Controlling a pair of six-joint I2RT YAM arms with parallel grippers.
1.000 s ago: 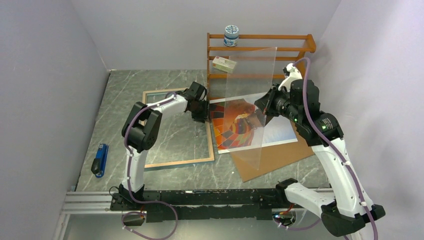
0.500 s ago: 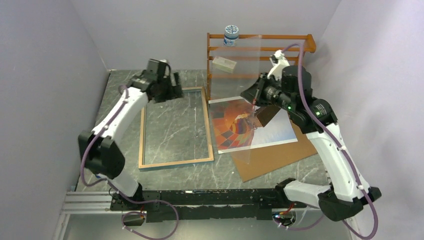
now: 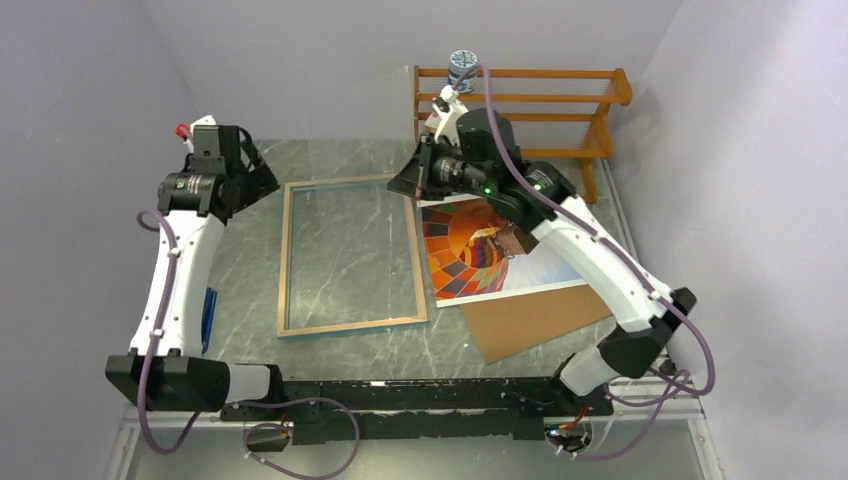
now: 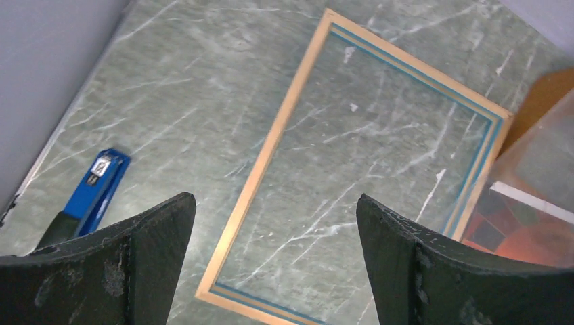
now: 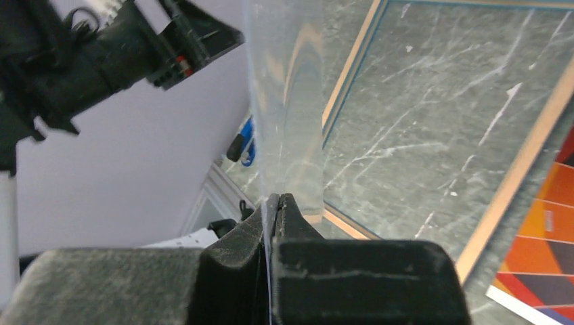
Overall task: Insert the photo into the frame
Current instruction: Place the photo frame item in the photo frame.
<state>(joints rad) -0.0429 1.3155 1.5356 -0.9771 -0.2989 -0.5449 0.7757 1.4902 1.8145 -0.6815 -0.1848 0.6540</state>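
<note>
Grey-green marbled table [image 3: 250, 300] fills the overhead view, boxed in by pale walls. The frame [image 3: 350, 255] lies flat on it, wood-coloured back up, with the hot-air-balloon photo [image 3: 500, 255] just beside its right rim, face up on a brown backing board [image 3: 530, 318]. The left gripper [image 3: 255, 172] hangs raised off the frame's far left corner. The right gripper [image 3: 410, 178] hovers over the far right corner, in front of a wooden shelf rack [image 3: 520, 100]; its load is hard to see from above.

From the left wrist, the fingers [image 4: 406, 264] are spread wide and empty above the frame, a blue stapler [image 4: 95, 186] to one side. A clear pane [image 4: 541, 149] shows at the right edge.

From the right wrist, the jaws are pressed together on the pane's side edge, and the sheet slants out over the frame.

The pane looks bound for the frame's opening ahead of the photo. Done well, one edge should seat inside the rim first, and then the sheet can be tilted down flat. The grip is thin and at one edge, so slow motion should limit swing. The free left gripper could steady the frame.
</note>
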